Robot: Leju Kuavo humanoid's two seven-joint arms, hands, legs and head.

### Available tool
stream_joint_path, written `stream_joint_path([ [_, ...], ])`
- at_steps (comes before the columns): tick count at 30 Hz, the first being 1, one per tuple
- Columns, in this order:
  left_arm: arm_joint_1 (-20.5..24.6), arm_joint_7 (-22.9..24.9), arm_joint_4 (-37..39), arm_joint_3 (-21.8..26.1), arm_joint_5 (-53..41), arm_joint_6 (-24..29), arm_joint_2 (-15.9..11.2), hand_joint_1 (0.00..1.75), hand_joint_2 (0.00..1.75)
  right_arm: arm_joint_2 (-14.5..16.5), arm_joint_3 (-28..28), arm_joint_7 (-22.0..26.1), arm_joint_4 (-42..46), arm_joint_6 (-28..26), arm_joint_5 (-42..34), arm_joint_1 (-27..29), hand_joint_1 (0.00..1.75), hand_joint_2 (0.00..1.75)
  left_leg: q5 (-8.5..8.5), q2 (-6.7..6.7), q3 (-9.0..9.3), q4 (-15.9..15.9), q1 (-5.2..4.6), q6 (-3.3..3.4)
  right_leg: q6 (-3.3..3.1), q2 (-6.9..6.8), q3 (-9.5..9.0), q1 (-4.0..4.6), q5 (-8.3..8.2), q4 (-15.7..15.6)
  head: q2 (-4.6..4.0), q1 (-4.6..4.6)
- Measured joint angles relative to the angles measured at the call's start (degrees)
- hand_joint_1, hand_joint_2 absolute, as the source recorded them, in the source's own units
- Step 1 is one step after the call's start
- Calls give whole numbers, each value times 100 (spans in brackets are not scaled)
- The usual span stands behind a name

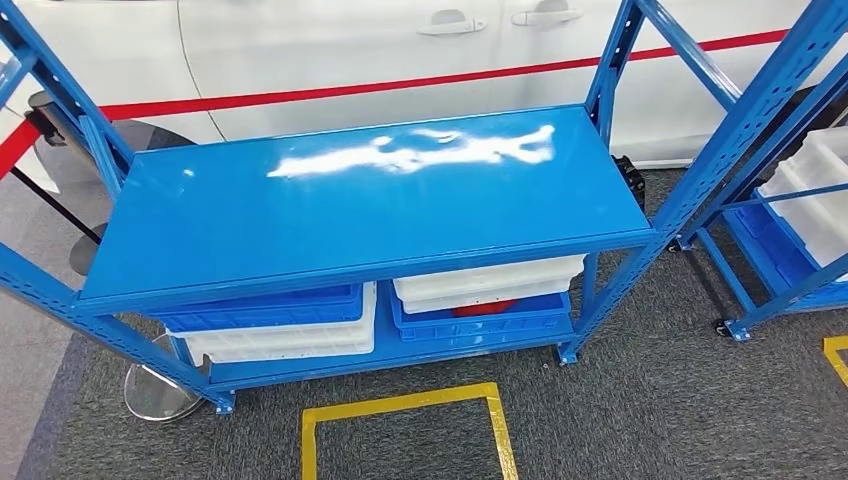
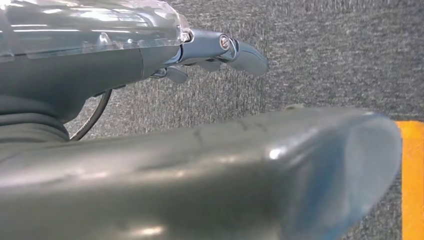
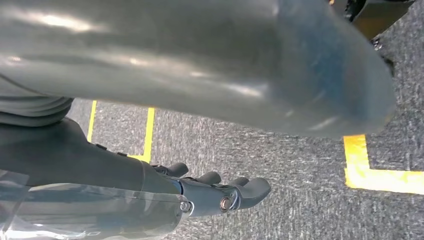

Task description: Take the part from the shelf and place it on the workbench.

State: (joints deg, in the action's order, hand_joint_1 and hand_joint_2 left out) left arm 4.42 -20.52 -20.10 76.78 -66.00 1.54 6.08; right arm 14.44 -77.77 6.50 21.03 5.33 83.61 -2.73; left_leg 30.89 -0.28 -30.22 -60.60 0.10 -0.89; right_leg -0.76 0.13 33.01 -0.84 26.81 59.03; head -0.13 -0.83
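A blue steel shelf [image 1: 370, 200] stands ahead in the head view, its glossy top board bare and catching a white glare. On the lower level sit four stacked bins: at the left a blue bin [image 1: 262, 306] on a white bin [image 1: 285, 341], at the right a white bin [image 1: 487, 279] on a blue bin [image 1: 482, 322], and a red part [image 1: 484, 307] peeks out between that right-hand pair, mostly hidden, so its shape cannot be told. Behind the shelf is a white car body [image 1: 330, 50] with door handles and a red barrier belt stretched in front of it; a second blue rack [image 1: 775, 170] with white trays stands off to the side. The floor is grey carpet [image 1: 620, 410] marked with a yellow taped square [image 1: 405, 425], and a round metal stand base [image 1: 158, 392] rests by the shelf's foot. The left hand [image 2: 215, 50] hangs over the carpet with its fingers loosely extended and apart, holding nothing; a yellow floor line [image 2: 411, 175] lies beyond its thumb. The right hand [image 3: 220, 192] likewise hangs above the carpet, fingers slightly curled but spread and empty, with yellow tape lines [image 3: 372, 172] on the floor past its fingertips. The red part is well apart from both hands, inside the shelf's lower level.
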Motion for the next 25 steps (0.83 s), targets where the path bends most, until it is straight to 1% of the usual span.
stream_joint_path([
  [1, -1, 11, -7, 0, -2, 8, 2, 0, 0, 3, -4, -8, 4, -3, -5, -1, 0, 131, 164, 1, -141, -302, 12, -28, -24, -7, -12, -5, 6, -10, 1, -9],
  [2, -3, 23, -10, 0, -3, 16, 5, 0, 0, 4, -13, -18, 8, -6, -9, -3, 0, 175, 348, 1, -343, -694, 19, -52, -44, -11, -16, -3, 16, -12, 0, -16],
  [3, -6, 39, -10, 0, -7, 25, 9, 0, 0, 4, -22, -38, 10, -8, -14, -5, 0, 175, 493, 1, -552, -1080, 32, -73, -60, -13, -20, 1, 26, -10, 1, -17],
  [4, -10, 58, -11, 0, -13, 37, 11, 0, 0, 5, -31, -73, 10, -5, -17, -6, 0, 175, 540, 1, -703, -1336, 46, -98, -74, -13, -30, 4, 36, -8, 1, -17],
  [5, -13, 75, -16, 0, -22, 52, 14, 0, 0, 5, -39, -115, 10, 1, -20, -7, 0, 175, 465, 2, -754, -1378, 65, -127, -84, -11, -47, 3, 48, -6, 0, -16],
  [6, -15, 91, -23, 0, -33, 68, 15, 0, 0, 5, -44, -159, 10, 6, -25, -8, 0, 175, 284, 3, -695, -1195, 89, -161, -88, -8, -71, -2, 64, -3, 0, -16],
  [7, -13, 109, -32, 0, -40, 82, 15, 0, 0, 6, -52, -193, 10, 5, -37, -9, 0, 131, 34, 6, -543, -827, 119, -199, -83, -4, -101, -9, 84, 5, -1, -16],
  [8, -11, 129, -39, 0, -45, 92, 23, 0, 44, 5, -67, -210, 14, -1, -62, -11, 0, 87, -159, 6, -365, -416, 146, -243, -63, 2, -123, -4, 111, 20, -1, -16],
  [9, -6, 146, -49, 0, -42, 99, 32, 0, 87, 6, -88, -213, 20, -9, -94, -16, 0, 44, -298, -2, -220, -87, 159, -237, -36, 11, -132, 4, 138, 43, 0, -21],
  [10, -3, 164, -56, 0, -38, 103, 44, 0, 131, 6, -111, -212, 26, -17, -130, -22, 0, 0, -353, -7, -130, 124, 162, -208, -9, 19, -133, 18, 158, 63, 0, -21],
  [11, -2, 178, -62, 0, -35, 105, 57, 0, 175, 6, -132, -210, 32, -20, -161, -29, 0, 0, -343, -14, -101, 199, 155, -175, 15, 25, -126, 36, 170, 76, 1, -22],
  [12, 0, 188, -69, 0, -33, 110, 63, 0, 175, 7, -147, -209, 34, -22, -179, -36, 0, 0, -349, -18, -102, 207, 144, -121, 30, 28, -122, 38, 171, 78, 1, -22],
  [16, 0, 237, -101, 0, -49, 154, 72, 0, 175, 7, -176, -211, 39, -24, -189, -49, 0, 0, -342, -19, -110, 205, 100, -83, 74, 27, -131, 10, 158, 47, -1, -17],
  [18, 3, 272, -115, 0, -58, 173, 72, 0, 175, 8, -180, -211, 39, -23, -189, -55, 0, 0, -336, -18, -110, 204, 89, -65, 86, 29, -136, 4, 154, 36, -1, -17],
  [22, 7, 324, -122, 0, -86, 178, 72, 0, 175, 8, -184, -215, 39, -20, -187, -62, 0, 175, -332, -18, -108, 202, 80, -48, 99, 29, -143, -2, 151, 23, 0, -18],
  [25, 4, 352, -124, -17, -82, 178, 72, 0, 175, 8, -174, -235, 39, -6, -182, -62, 0, 175, -331, -18, -107, 201, 78, -46, 103, 29, -143, -4, 151, 22, -1, -18],
])
